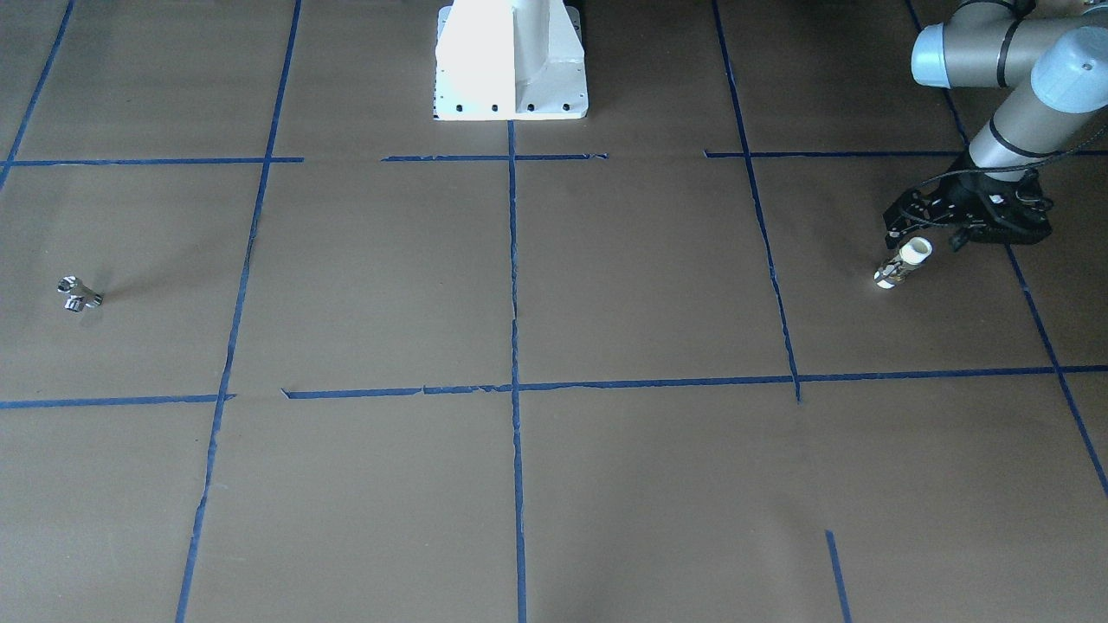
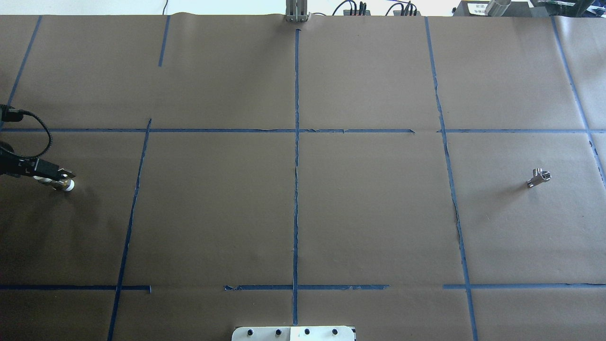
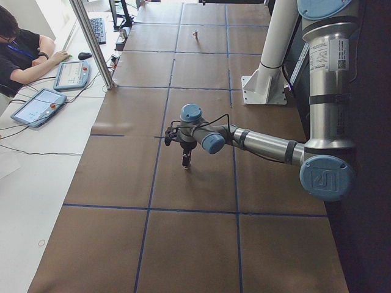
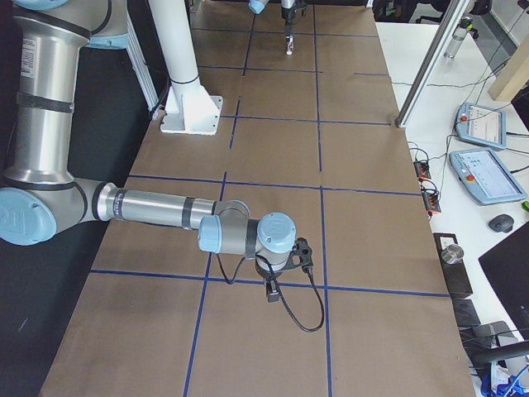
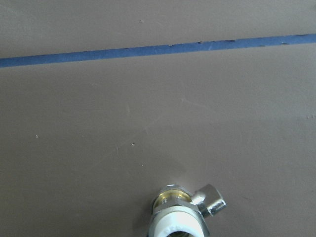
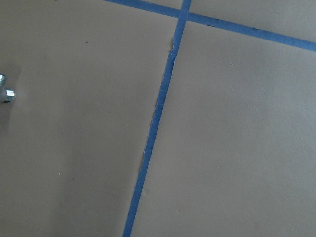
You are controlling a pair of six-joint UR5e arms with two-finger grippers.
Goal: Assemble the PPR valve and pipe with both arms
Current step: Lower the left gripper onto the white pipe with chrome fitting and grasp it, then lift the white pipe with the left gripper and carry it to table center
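The pipe (image 1: 902, 263) stands on end on the brown table at the robot's far left, with a white end up, a brassy nut and a small chrome side knob. It also shows in the overhead view (image 2: 64, 183) and the left wrist view (image 5: 180, 217). My left gripper (image 1: 924, 241) points down over it and looks open, with its fingers either side of the pipe's top. The chrome T-shaped PPR valve (image 1: 80, 294) lies alone at the far right (image 2: 539, 178), and it shows at the left edge of the right wrist view (image 6: 5, 91). My right gripper (image 4: 271, 291) hangs low over the table; I cannot tell if it is open.
The white robot base (image 1: 511, 61) stands at the middle of the robot's side. Blue tape lines (image 2: 296, 189) divide the brown paper cover into squares. An operator (image 3: 18, 52) sits with tablets at a side desk beyond the table.
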